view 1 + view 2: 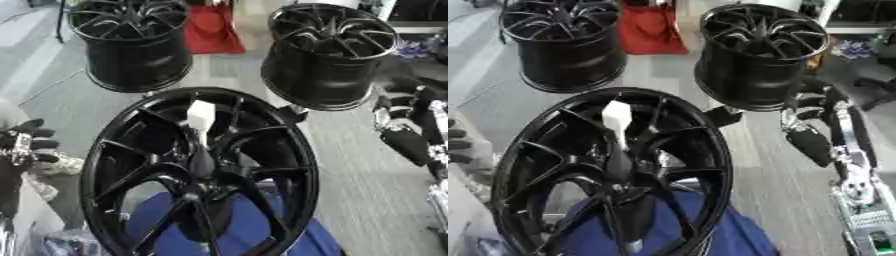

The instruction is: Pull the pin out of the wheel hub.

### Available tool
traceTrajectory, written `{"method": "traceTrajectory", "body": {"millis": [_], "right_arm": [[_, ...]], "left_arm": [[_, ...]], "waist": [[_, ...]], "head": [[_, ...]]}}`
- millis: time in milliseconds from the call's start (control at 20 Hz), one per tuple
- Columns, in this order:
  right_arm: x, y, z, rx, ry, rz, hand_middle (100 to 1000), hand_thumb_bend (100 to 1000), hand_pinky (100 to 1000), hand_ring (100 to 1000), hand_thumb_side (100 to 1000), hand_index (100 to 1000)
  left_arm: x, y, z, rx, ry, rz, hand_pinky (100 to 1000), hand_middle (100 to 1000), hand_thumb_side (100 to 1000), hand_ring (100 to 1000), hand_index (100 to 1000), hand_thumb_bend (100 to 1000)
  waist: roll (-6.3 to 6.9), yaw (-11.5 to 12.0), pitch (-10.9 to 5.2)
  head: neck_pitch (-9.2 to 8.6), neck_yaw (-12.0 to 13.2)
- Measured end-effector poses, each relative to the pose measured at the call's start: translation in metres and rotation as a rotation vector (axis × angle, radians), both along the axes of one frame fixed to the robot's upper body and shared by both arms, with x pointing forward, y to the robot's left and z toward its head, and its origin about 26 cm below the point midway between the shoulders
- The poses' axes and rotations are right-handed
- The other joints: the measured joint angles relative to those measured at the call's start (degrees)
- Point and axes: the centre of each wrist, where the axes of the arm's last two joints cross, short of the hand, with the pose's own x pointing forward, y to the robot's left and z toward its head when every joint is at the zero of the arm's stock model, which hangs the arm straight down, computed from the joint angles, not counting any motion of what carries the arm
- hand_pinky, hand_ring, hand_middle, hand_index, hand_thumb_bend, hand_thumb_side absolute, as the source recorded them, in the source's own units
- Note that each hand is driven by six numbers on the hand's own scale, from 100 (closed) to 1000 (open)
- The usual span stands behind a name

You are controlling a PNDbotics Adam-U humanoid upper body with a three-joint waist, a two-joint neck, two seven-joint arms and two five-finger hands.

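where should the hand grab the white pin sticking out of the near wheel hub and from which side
Grip the white pin on its broad upper end, which stands clear above the wheel hub; the lower shaft is crowded by black spokes. Coming from above, fingers either side of that flat end, looks best, since the pin points up and slightly away. The right hand seems nearest. The left hand sits at the left edge.

Three black wheel hubs (199,175), one white pin (201,116), two hands (22,145).

Both arms are black with silver joints: the left hand (24,142) black-fingered, the right hand (808,141) glossy black.
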Motion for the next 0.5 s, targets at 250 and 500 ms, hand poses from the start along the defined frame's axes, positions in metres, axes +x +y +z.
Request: {"method": "traceTrajectory", "body": {"millis": [250,500], "right_arm": [[0.012,0.001,0.041,-0.157,0.021,0.126,762,100,639,710,292,881],[0.023,0.015,0.088,-0.35,0.086,0.329,795,113,683,746,284,905]], "left_arm": [[0.0,0.0,0.0,0.001,0.003,-0.004,557,641,745,652,808,100],[0.0,-0.001,-0.001,0.003,0.004,-0.015,557,640,746,652,808,100]], "waist": [[-0.14,0.41,-0.15],[-0.37,1.06,-0.29]], "head": [[0.01,-0.66],[0.02,-1.31]]}}
